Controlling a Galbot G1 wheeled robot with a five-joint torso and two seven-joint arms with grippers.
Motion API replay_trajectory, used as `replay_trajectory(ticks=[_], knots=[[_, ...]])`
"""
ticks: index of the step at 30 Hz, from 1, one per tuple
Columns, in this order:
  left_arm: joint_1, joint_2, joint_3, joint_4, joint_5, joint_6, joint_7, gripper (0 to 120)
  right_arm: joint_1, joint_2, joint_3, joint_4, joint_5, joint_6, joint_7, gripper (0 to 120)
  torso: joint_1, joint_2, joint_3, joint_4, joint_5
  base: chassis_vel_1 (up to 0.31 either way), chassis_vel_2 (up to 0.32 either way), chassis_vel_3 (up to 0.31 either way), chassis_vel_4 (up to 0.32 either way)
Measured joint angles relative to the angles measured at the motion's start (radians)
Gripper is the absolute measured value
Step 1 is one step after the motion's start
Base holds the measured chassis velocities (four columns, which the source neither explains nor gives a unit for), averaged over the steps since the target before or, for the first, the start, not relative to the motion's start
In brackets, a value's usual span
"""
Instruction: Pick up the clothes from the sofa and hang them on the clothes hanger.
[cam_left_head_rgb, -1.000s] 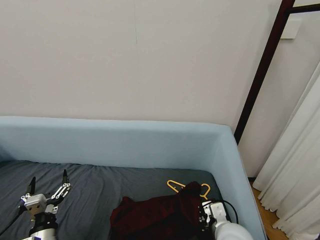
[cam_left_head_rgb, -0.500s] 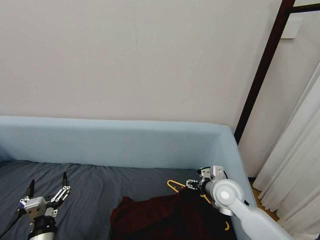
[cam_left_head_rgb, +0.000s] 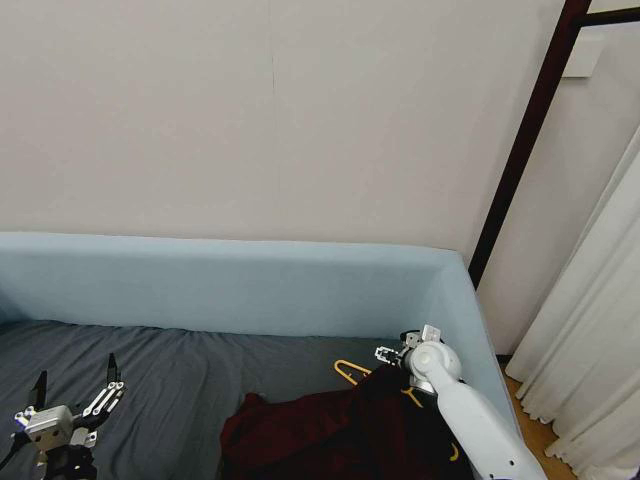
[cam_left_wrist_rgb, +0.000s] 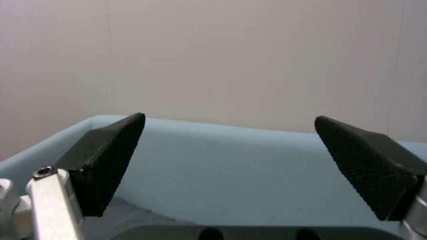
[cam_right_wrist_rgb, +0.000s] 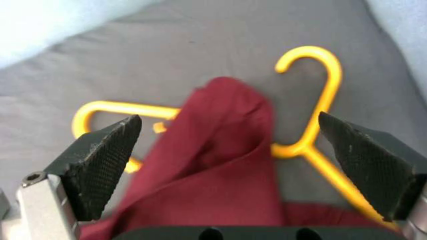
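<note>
A dark red garment lies crumpled on the grey seat of the light blue sofa, draped partly over a yellow hanger. My right gripper hovers open just above the hanger's end, near the sofa's right arm. In the right wrist view the gripper has its jaws spread wide over the red cloth and the hanger's yellow hook, holding nothing. My left gripper hangs open high over the seat at the left, and in its own view the gripper faces the sofa's backrest.
A dark wooden pole rises beside the sofa's right arm. White curtains hang at the far right. A plain wall stands behind the sofa. The grey seat between my left gripper and the garment is bare.
My right arm has moved down and stretched forward, so its gripper now sits over the hanger. The left gripper has drifted left.
</note>
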Motion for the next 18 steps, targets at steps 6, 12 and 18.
replay_trajectory(ticks=[6,12,18], knots=[[0.0,0.008,-0.005,0.0,0.0,0.001,-0.001,100,0.016,0.017,0.004,-0.149,-0.122,0.086,-0.129,100,0.0,0.0,0.0,-0.0002,0.0,0.0,0.0,0.0,0.0],[-0.003,0.014,-0.007,-0.001,-0.003,0.006,-0.003,100,0.016,0.029,0.01,-0.189,-0.159,0.127,-0.192,90,0.0,0.0,0.0,0.0,0.0001,0.0,0.0,0.0,0.0],[-0.001,0.013,-0.007,-0.002,-0.003,0.006,-0.003,100,0.009,0.033,0.009,-0.19,-0.175,0.128,-0.209,71,0.0,0.0,0.0,0.0,0.0,0.0,0.0,0.0,0.0]])
